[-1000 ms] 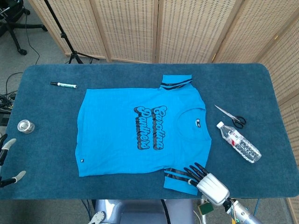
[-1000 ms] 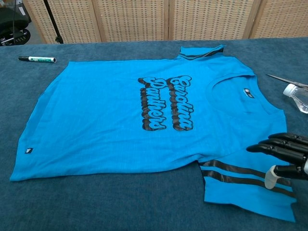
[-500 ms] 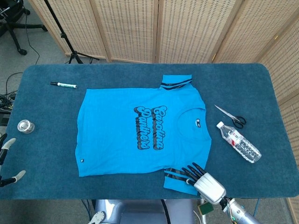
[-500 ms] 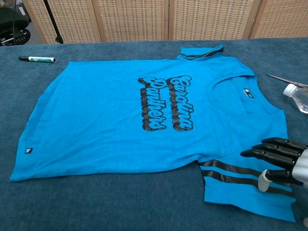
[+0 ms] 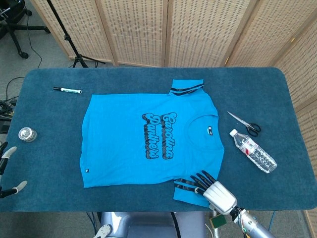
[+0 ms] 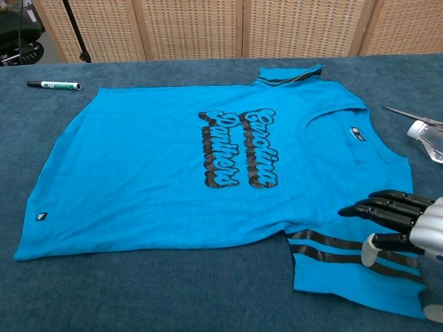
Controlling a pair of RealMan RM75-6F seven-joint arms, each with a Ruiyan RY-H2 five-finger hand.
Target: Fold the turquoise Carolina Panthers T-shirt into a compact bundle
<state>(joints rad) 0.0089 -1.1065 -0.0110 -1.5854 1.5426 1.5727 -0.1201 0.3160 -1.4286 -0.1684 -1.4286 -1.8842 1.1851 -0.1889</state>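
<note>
Right hand (image 6: 405, 223) hovers over the near sleeve (image 6: 332, 252), fingers apart, holding nothing; contact unclear. T-shirt (image 5: 148, 139) lies flat mid-table, long axis left-right, collar right, spreading left and far from this hand. Left hand (image 5: 9, 171) at near-left edge, well apart, state indeterminate. Count: one shirt, one marker (image 5: 67, 90), one scissors (image 5: 244, 123), one bottle (image 5: 252, 150), one glass jar (image 5: 27, 134).

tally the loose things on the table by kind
shirt: 1
marker: 1
scissors: 1
bottle: 1
glass jar: 1
total: 5
</note>
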